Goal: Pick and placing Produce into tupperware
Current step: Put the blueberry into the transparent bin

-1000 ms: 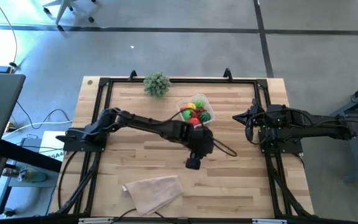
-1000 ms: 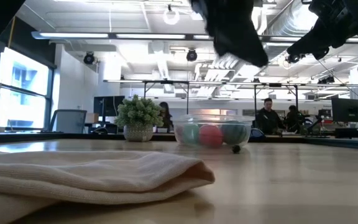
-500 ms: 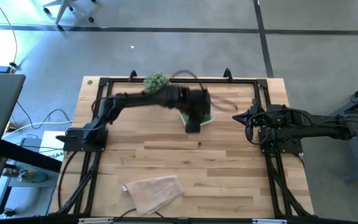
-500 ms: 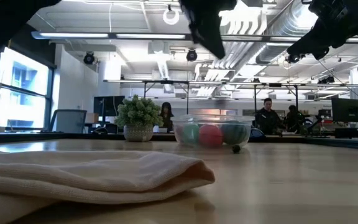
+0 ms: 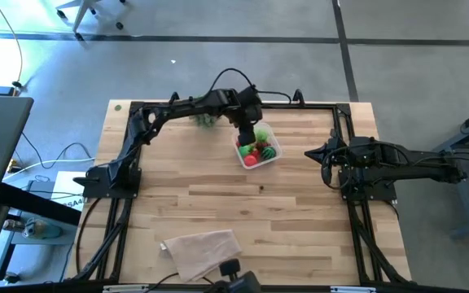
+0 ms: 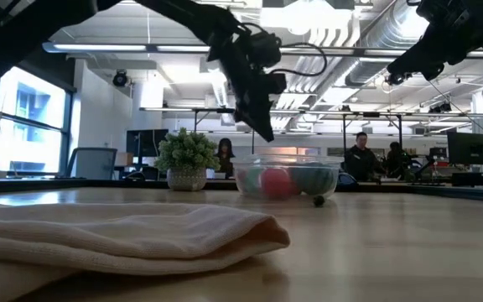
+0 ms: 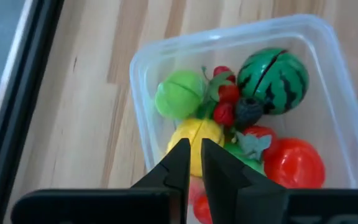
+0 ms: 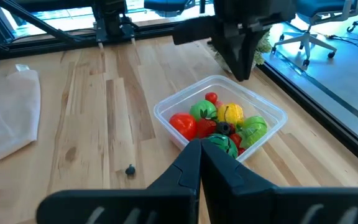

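The clear tupperware [image 5: 276, 151] stands at the table's far middle with produce in it: a striped green ball [image 7: 272, 73], a red piece [image 7: 294, 163], a yellow one [image 7: 199, 132] and a light-green one [image 7: 178, 97]. My left gripper [image 7: 194, 163] hangs just above the box's left rim [image 7: 135, 71], pointing steeply down, shut with nothing between its fingers. One tiny dark piece of produce [image 5: 260, 189] lies loose on the wood near the table's middle. My right gripper [image 5: 309, 153] waits shut at the table's right side.
A bushy pale-green plant ball [image 5: 207, 120] stands at the far edge, partly behind my left arm. A beige cloth [image 5: 203, 251] lies near the front edge. A black frame [image 5: 129, 163] runs around the tabletop. Bare wood lies between cloth and tupperware.
My left gripper has swung from above the table's middle toward the far edge, and now hangs over the tupperware. The tiny dark piece has stayed where it was on the wood.
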{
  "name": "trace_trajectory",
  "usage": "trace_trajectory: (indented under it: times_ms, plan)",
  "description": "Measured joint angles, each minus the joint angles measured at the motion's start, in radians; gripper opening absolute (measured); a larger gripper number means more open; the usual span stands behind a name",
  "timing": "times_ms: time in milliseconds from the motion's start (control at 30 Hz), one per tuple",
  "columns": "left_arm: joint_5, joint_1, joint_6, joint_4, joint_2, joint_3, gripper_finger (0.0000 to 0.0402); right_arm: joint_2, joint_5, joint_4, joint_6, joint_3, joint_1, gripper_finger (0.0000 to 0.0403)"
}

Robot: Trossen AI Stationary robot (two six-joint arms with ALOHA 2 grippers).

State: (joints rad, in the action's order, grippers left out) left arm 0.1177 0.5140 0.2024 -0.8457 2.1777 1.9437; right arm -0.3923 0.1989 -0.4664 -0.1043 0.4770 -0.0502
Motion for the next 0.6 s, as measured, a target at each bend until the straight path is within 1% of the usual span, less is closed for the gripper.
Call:
trace_trajectory:
  times_ms: [200, 333, 467, 600]
  plan:
    - [0.008, 0.0, 0.0, 0.021, 0.0, -0.027, 0.0023, 0.0, 0.0, 0.0, 0.0, 0.0, 0.0, 0.0]
    - [0.04, -0.008, 0.0, 0.043, 0.0, -0.027, 0.0025, 0.0, 0.0, 0.0, 0.0, 0.0, 0.0, 0.0]
    - [0.048, -0.019, -0.003, 0.033, 0.0, -0.027, 0.0023, 0.0, 0.0, 0.0, 0.0, 0.0, 0.0, 0.0]
    - [0.047, -0.04, -0.012, 0.006, -0.005, -0.028, 0.0012, 0.0, 0.0, 0.0, 0.0, 0.0, 0.0, 0.0]
